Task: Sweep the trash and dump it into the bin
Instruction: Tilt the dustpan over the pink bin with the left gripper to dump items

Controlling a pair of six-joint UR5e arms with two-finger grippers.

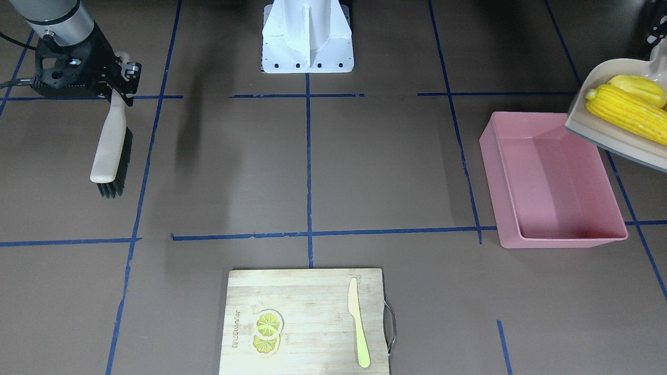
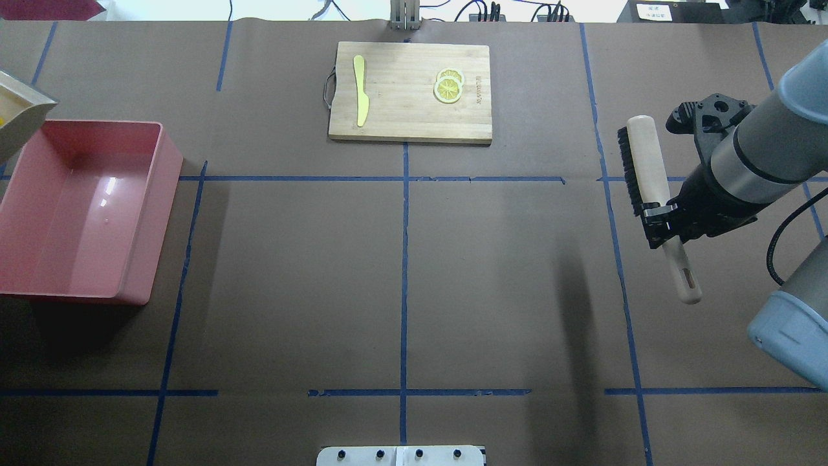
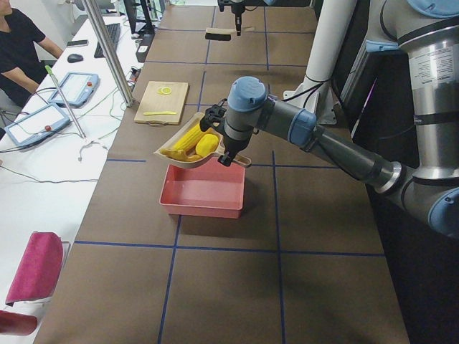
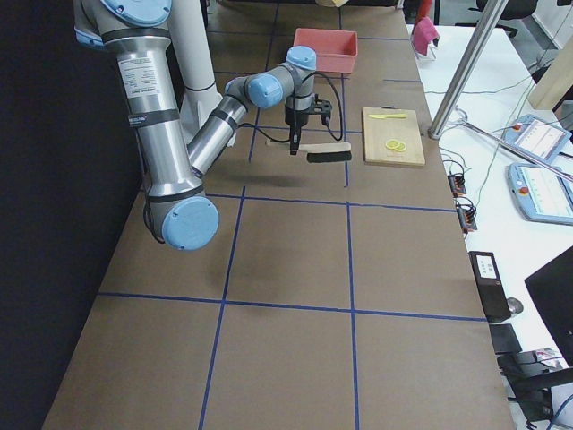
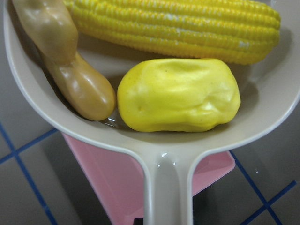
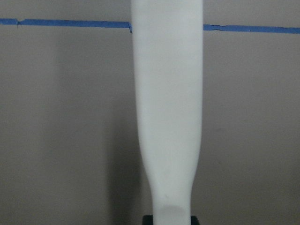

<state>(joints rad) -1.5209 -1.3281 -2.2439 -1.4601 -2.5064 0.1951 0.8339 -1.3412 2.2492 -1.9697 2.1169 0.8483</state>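
A brown table (image 2: 291, 291) marked with blue tape lines fills my screens. My left pincer (image 3: 228, 154) is clamped on the handle of a beige plastic dustpan (image 1: 589, 88), holding it in the air. Just ahead of that pincer, inside the pan, a long yellow corn cob (image 5: 178, 26), a rounded yellow potato-like lump (image 5: 178, 96) and a knobbly tan ginger root (image 5: 70, 70) lie close together. Below the pincer sits the large pink rectangular plastic tub (image 1: 500, 208), with the pan above one of its corners. My right pincer (image 2: 660, 217), well apart from the left, grips the pale handle of a black-bristled hand brush (image 2: 643, 155) above the table. Far from both pincers rests a bamboo cutting board (image 2: 401, 110) carrying two lemon slices (image 2: 448, 86) and a pale yellow knife (image 2: 360, 97).
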